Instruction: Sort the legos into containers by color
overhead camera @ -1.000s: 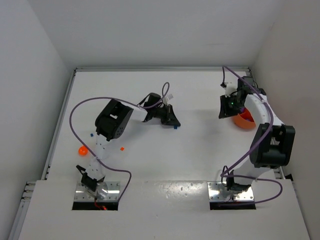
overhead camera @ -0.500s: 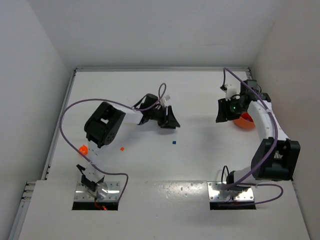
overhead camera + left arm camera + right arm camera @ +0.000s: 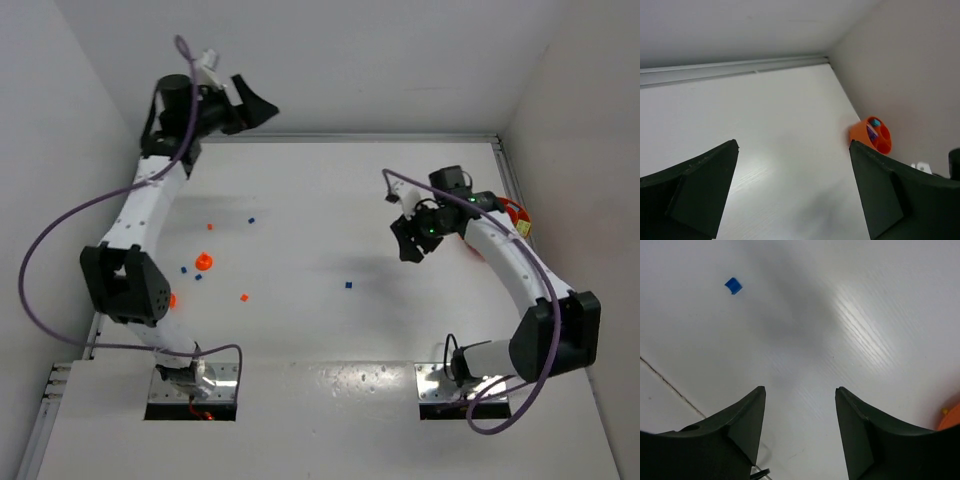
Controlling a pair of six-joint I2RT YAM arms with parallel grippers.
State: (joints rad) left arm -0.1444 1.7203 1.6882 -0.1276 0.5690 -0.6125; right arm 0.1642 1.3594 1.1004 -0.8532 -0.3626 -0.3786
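Across the white table (image 3: 330,190): tiny squarish plastic bricks, mere specks in two colours, all lying loose outside the cups.

In blue: a lone blue brick (image 3: 348,285) near the middle, a second blue brick (image 3: 251,220) further left, and a blue pair (image 3: 191,273) close together by the left arm. Up close from the right wrist, the lone blue brick (image 3: 732,285) looks glossy and lies flat, ahead and to the left of the fingers, well apart from them.

In orange-red: an orange-red brick (image 3: 243,297) towards the near left, and a second orange-red brick (image 3: 210,226) just behind a small round orange cup (image 3: 204,261). Beside the left arm's lower joint, an orange lump (image 3: 168,298), half hidden, kind impossible to tell.

By the right wall: an orange bowl (image 3: 860,134) with a purple cup (image 3: 871,133) and a teal cup (image 3: 875,122) inside.

High over the far left corner: the left gripper (image 3: 262,106), jaws spread wide, nothing between them.

Low over bare table right of centre: the right gripper (image 3: 405,245), jaws partly apart, holding nothing.
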